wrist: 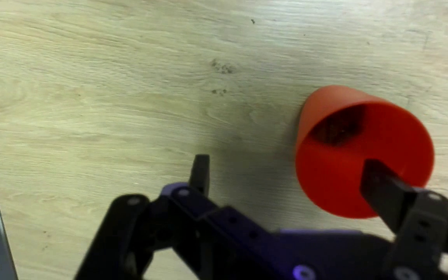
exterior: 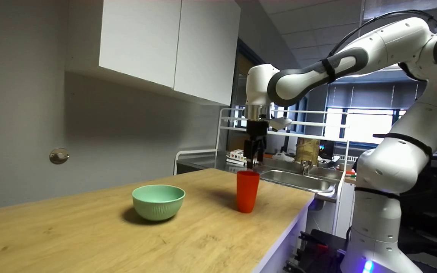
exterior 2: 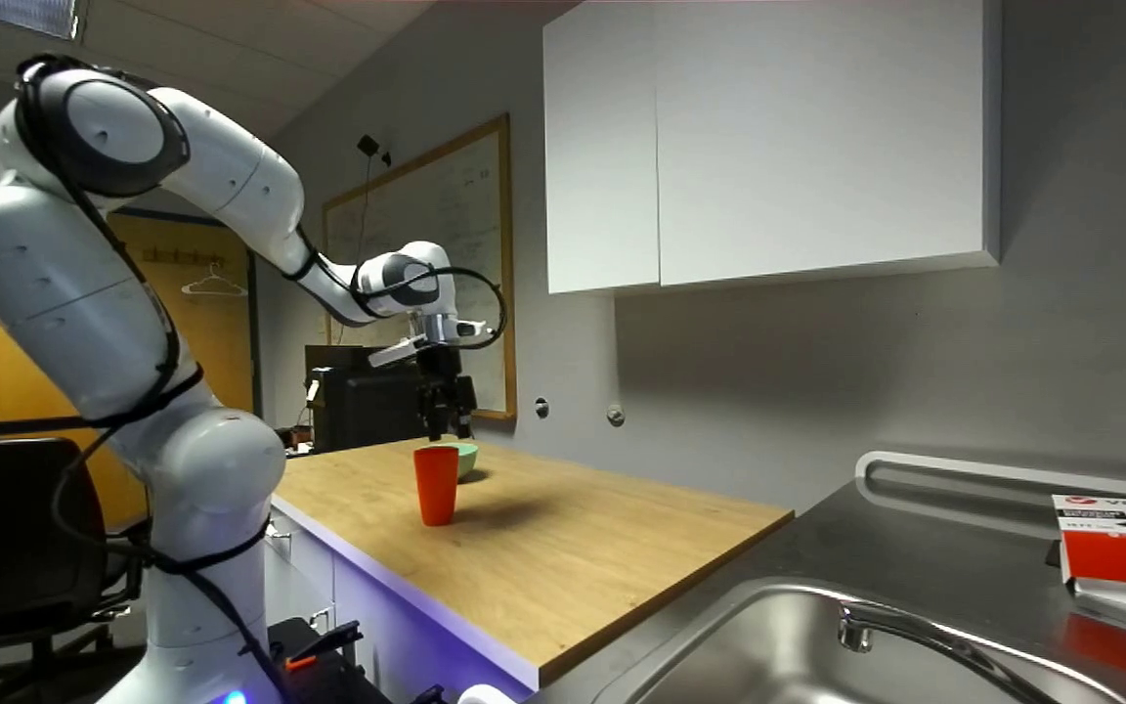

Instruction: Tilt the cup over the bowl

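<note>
The red-orange cup [exterior: 246, 195] stands upright on the wooden counter, and it also shows in an exterior view [exterior 2: 437, 489]. In the wrist view the cup [wrist: 335, 179] is at the right, its mouth toward the camera, with something dark at its bottom. The mint-green bowl [exterior: 158, 206] stands apart from the cup; it is partly hidden behind the cup in an exterior view [exterior 2: 468, 460] and out of the wrist view. My gripper [exterior: 254, 162] points down just above the cup. Its fingers [wrist: 286, 161] are wide apart and empty; the right finger overlaps the cup's mouth in the wrist view.
The wooden counter [exterior: 89, 235] ends at a metal sink [exterior: 298, 180] with a faucet [exterior 2: 954, 645]. A white rack frame [exterior: 345, 159] stands by the sink. A white wall cabinet [exterior: 139, 41] hangs above. A red and white box [exterior 2: 1125, 548] lies beside the sink.
</note>
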Robot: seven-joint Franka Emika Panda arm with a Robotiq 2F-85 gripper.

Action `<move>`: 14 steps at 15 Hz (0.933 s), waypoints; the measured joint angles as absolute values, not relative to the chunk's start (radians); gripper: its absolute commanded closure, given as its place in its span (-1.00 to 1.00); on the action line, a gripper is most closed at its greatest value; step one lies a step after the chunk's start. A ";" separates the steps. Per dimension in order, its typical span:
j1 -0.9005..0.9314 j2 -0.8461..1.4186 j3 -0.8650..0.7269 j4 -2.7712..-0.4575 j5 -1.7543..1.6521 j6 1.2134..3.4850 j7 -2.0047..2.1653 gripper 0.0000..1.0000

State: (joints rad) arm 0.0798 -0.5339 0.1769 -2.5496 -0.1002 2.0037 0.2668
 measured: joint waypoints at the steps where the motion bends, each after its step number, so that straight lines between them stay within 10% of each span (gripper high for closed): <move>1: 0.084 -0.523 0.188 -2.550 -0.099 2.019 0.282 -0.49; 10: 0.083 -0.394 0.198 -2.575 -0.083 2.135 0.331 0.91; 14: 0.082 -0.375 0.196 -2.577 -0.079 2.147 0.347 0.96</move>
State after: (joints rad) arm 0.0823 -0.3755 0.1963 -2.5770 -0.0787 2.1470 0.3472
